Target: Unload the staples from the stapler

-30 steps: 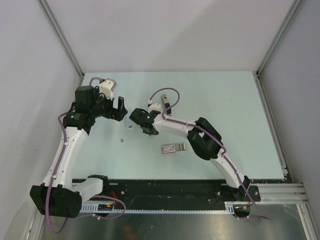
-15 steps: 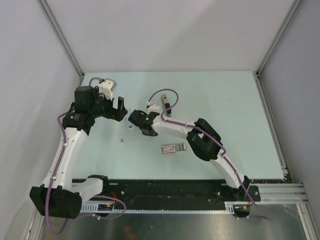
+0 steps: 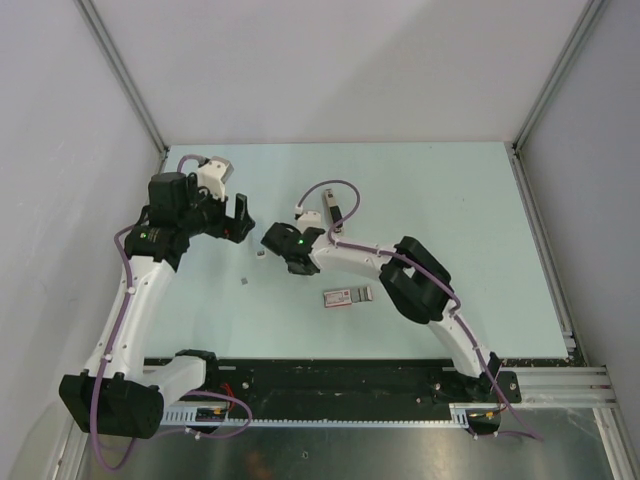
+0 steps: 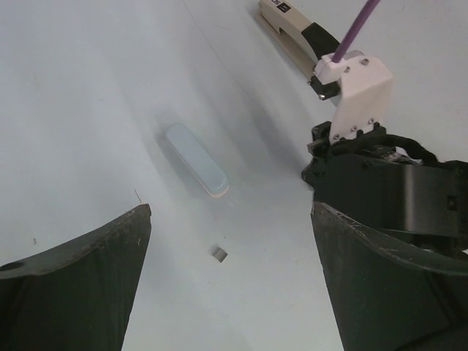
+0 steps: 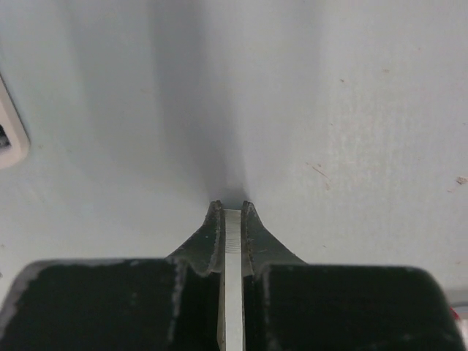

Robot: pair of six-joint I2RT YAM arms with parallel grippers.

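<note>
Right pincer (image 5: pixel 231 210) is clenched on a ribbed strip of staples (image 5: pixel 232 278); the stapler (image 4: pixel 296 36) lies on the desk (image 3: pixel 450 200) just beyond its wrist. Left pincer (image 4: pixel 230 212) hangs released. The stapler's label print is illegible.

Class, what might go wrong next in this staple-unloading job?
The right gripper is shut on a thin pale metal strip of staples; such a narrow strip might slip out or break apart. A tiny grey staple piece lies loose below the open left gripper, which might knock it away.
</note>
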